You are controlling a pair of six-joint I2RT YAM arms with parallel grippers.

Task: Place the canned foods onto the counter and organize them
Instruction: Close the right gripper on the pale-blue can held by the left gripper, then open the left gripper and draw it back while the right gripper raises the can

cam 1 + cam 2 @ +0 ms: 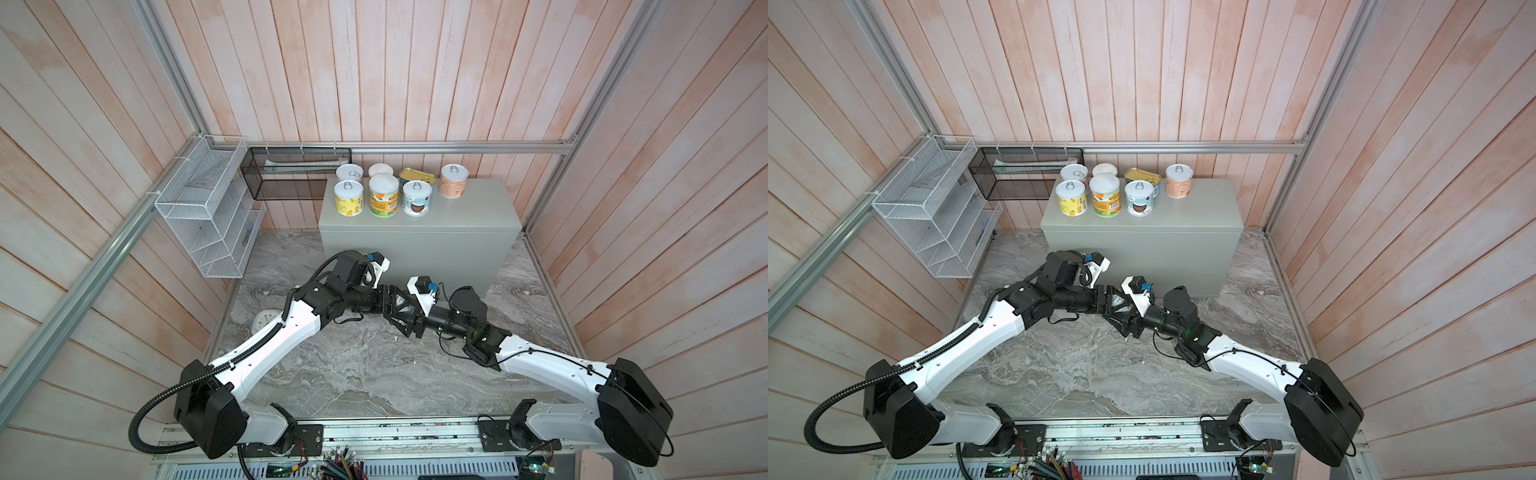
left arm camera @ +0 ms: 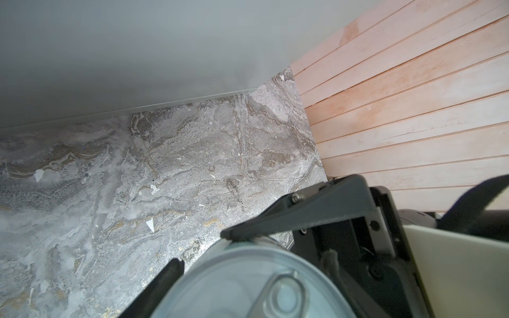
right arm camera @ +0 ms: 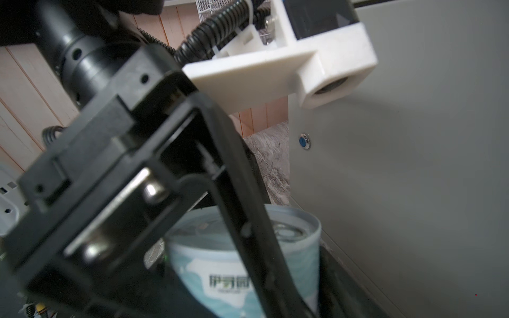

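A pale-blue can (image 2: 234, 283) with a pull-tab lid hangs low in front of the grey-green counter (image 1: 415, 237), where both arms meet. My left gripper (image 2: 202, 249) is shut on its sides near the lid. My right gripper (image 3: 242, 289) has a finger against each side of the same can (image 3: 217, 275), with a left finger (image 3: 248, 220) crossing in front. In both top views the two grippers (image 1: 405, 305) (image 1: 401, 322) hide this can. Several cans (image 1: 383, 195) and a gold tin (image 1: 417, 178) stand in two rows on the counter top's back left (image 1: 1142, 232).
A white wire rack (image 1: 203, 208) and a black mesh basket (image 1: 291, 174) hang on the left and back walls. A round pale power socket lies on the marble surface (image 1: 353, 374) beside the left arm. The counter's lock (image 3: 304, 141) faces the grippers.
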